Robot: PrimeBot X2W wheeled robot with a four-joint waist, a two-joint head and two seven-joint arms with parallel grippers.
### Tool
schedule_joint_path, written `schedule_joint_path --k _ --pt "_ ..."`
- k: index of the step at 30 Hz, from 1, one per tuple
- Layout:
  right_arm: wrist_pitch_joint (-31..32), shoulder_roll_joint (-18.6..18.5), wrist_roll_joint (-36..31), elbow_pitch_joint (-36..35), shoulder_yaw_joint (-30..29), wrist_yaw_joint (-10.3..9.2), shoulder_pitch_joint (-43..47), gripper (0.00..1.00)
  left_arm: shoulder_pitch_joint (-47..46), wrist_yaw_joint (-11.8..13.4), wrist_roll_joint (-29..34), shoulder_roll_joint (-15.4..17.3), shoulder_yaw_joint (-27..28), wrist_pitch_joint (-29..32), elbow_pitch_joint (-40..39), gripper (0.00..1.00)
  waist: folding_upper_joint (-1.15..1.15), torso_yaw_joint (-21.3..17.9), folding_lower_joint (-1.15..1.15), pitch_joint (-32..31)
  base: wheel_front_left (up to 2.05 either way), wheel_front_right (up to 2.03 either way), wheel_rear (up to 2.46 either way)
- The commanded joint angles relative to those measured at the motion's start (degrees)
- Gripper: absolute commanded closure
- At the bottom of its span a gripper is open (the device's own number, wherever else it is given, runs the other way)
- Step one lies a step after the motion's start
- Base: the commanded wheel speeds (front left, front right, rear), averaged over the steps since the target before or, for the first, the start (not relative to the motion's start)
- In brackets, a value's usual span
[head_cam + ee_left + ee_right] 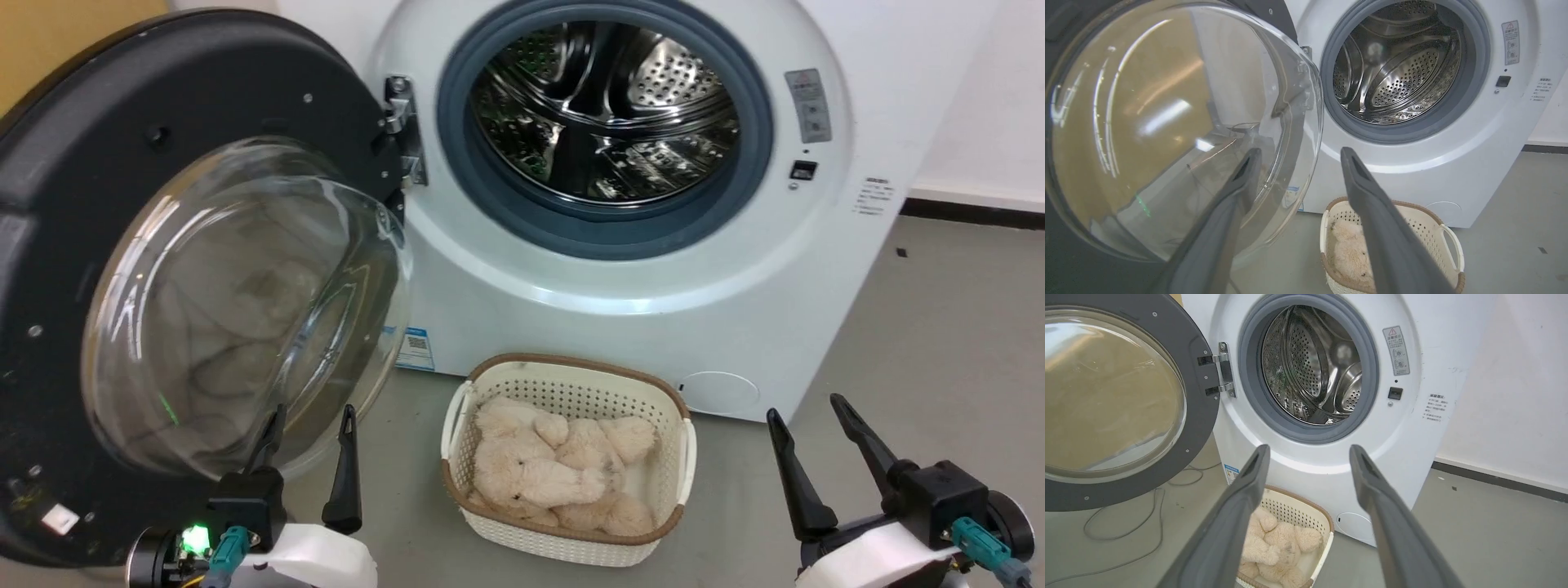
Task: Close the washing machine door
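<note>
The washing machine door [98, 163], round and black with a bulging clear glass window [245, 310], stands swung wide open to the left of the white washing machine [620, 278]. A metal hinge [404, 122] joins them. The steel drum [604, 110] inside the grey-blue gasket lies exposed. My left gripper [314, 412] is open, its fingers just in front of the glass bowl's lower edge; in the left wrist view the door [1167, 130] looms close beside the left gripper [1298, 153]. My right gripper [808, 404] is open at the lower right, apart from everything. The right wrist view shows the door [1118, 400], the machine [1323, 457] and the right gripper [1308, 449].
A white and brown laundry basket [678, 425] holding fluffy beige plush items sits on the grey floor right before the machine, between my grippers. Loose cables [1126, 522] lie on the floor under the door. A white wall with dark skirting [971, 208] runs at the right.
</note>
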Motion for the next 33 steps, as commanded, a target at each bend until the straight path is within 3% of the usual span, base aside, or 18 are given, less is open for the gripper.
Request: schedule_joint_path --k 1,33 --pt "-0.6 0.1 0.7 -0.2 0.2 -0.02 0.5 0.0 0.6 0.3 -0.3 0.0 0.0 -0.6 -0.3 0.0 0.0 0.6 0.0 0.0 0.0 0.0 0.0" --pt "-4.4 0.2 1.9 1.3 4.5 -0.03 -1.9 0.0 2.6 3.1 -2.7 0.1 0.8 -4.4 -3.5 0.0 0.0 10.3 0.0 1.3 0.0 0.0 0.0"
